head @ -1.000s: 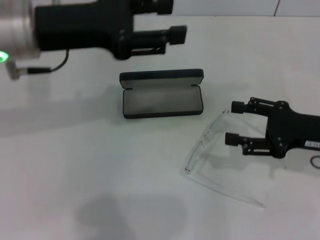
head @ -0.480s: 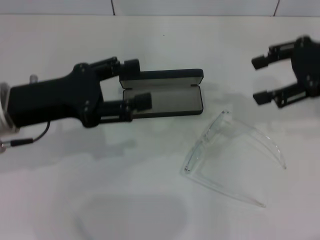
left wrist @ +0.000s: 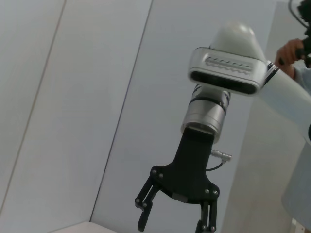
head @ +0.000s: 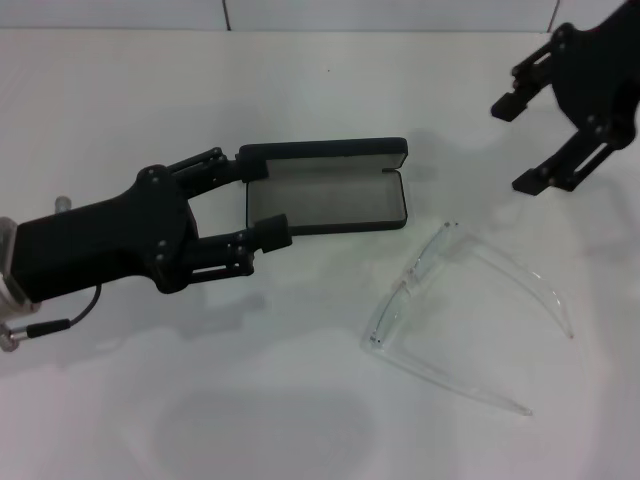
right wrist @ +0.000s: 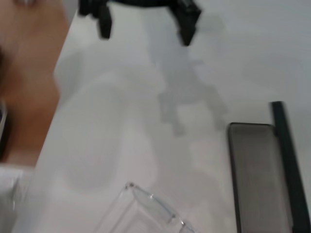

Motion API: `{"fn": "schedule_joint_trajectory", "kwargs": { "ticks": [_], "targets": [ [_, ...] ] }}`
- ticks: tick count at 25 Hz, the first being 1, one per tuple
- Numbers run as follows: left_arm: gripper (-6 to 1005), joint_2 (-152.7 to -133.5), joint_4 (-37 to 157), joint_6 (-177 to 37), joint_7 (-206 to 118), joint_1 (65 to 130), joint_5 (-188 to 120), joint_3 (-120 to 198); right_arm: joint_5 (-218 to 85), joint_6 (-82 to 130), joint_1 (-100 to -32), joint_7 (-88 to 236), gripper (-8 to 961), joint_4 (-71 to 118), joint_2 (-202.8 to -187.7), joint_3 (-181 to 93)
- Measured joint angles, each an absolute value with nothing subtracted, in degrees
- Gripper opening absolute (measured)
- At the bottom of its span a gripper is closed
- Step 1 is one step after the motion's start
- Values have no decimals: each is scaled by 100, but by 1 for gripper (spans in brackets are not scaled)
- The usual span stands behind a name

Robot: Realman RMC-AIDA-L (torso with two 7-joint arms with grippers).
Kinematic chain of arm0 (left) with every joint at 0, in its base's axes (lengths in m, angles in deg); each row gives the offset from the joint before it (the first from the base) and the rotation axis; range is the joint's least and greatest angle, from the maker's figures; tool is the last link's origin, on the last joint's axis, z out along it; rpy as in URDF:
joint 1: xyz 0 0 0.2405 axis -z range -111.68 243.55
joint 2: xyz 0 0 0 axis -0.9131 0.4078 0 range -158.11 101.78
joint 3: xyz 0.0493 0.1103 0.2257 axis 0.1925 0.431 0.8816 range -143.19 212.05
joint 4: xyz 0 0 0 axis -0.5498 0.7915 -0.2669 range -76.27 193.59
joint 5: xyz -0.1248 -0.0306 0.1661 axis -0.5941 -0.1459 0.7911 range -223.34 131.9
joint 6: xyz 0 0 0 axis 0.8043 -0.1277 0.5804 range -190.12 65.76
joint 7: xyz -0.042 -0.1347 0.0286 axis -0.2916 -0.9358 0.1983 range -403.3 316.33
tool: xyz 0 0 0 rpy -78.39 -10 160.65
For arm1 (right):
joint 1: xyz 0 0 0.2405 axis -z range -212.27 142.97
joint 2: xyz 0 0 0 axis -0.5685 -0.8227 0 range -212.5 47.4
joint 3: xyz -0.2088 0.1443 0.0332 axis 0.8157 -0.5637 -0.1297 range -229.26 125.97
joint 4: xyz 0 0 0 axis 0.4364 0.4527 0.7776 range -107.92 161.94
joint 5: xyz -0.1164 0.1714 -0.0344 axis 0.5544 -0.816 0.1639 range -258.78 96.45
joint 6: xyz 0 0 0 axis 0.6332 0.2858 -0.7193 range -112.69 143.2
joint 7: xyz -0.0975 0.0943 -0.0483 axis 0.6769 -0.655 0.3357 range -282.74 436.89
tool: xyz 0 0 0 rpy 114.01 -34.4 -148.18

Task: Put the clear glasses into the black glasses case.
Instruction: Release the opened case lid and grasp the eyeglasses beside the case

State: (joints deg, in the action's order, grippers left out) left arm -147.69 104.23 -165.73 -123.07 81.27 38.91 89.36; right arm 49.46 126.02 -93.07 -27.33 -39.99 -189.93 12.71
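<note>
Black glasses case (head: 325, 187): lying open on the white table (head: 200, 400), centre of the scene, lid raised along the far edge, grey lining showing, nothing inside; clear glasses (head: 455, 310): flat on the table, near and right of the case, apart from it, temple arms spread toward the right. Left gripper (head: 262, 198): raised at the case's left end, fingers apart, one by the far corner and one by the near corner, holding nothing; right gripper (head: 518, 142): raised at far right, well apart from the glasses, fingers apart and empty.
</note>
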Motion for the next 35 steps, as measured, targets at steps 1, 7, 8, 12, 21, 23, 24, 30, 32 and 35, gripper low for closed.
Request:
{"fn": "schedule_joint_trajectory", "kwargs": {
  "ticks": [1, 7, 8, 12, 21, 23, 24, 30, 32, 35],
  "targets": [
    [861, -14770, 10369, -16573, -12294, 8121, 3884, 8922, 5080, 12610, -9457, -2683, 807, -4015, -19054, 1420],
    [861, -14773, 10165, -16571, -12233, 8150, 3873, 8873, 5724, 12583, -9974, -2207, 808, -4056, -19473, 2197],
    [861, -14775, 10146, -16572, -12189, 8161, 3873, 8882, 5903, 12578, -10028, -2071, 808, -4055, -19577, 2294],
    [860, -14785, 10079, -16572, -12093, 8192, 3840, 8877, 6415, 12437, -10157, -1607, 808, -3995, -19840, 2788],
    [860, -14788, 9917, -16547, -12016, 8188, 3592, 8880, 6216, 11725, -9948, -1123, 803, -3915, -19863, 4024],
    [860, -14788, 9917, -16539, -12017, 8204, 3591, 8872, 6069, 11602, -9879, -1040, 803, -3910, -19865, 4197],
    [860, -14787, 9917, -16538, -12017, 8216, 3591, 8871, 6002, 11549, -9848, -999, 802, -3906, -19866, 4259],
    [859, -14786, 9937, -16534, -12021, 8246, 3588, 8872, 5717, 11085, -9794, -888, 799, -3686, -19869, 4590],
    [859, -14780, 9949, -16534, -12020, 8246, 3586, 8873, 5673, 10883, -9741, -861, 798, -3625, -19869, 4734],
    [859, -14769, 9957, -16528, -11986, 8246, 3616, 8874, 5615, 10700, -9648, -851, 797, -3568, -19871, 4946]
  ]
}}
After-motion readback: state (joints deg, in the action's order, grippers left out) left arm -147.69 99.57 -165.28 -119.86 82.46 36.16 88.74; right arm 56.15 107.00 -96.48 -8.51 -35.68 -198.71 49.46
